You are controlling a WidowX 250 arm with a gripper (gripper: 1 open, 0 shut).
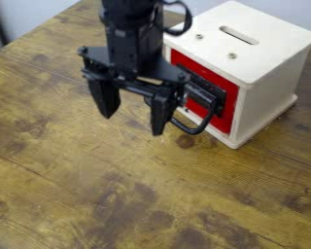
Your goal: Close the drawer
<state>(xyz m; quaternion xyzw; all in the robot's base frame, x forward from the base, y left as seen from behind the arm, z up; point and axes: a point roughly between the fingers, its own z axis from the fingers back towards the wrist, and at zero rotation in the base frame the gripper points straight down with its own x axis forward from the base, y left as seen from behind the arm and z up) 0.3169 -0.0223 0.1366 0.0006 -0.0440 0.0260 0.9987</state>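
Here the wooden counter [106, 195], brown and heavily mottled, spreads beneath and around the gripper on every side. Behind and to the right of the gripper stands a cream-white cabinet box [256, 53] with a narrow slot [236, 36] in its top face. The black robot arm [129, 24] descends from the upper edge of the view and ends in the gripper [131, 109], which points downward above the counter with its two dark fingers [105, 97] spread wide apart and nothing between them. The drawer [208, 89] sits directly to the right of the gripper, set into the front of the cabinet box; only its flat red front shows, lying flush or nearly flush with the cabinet face, though the exact gap cannot be told from this angle. The black loop handle [193, 122] projects from the red front toward the gripper and lies just beside the right-hand finger; whether finger and handle touch cannot be told. A small dark knot [185, 141] in the counter surface lies below the handle, slightly to the right of the gripper.
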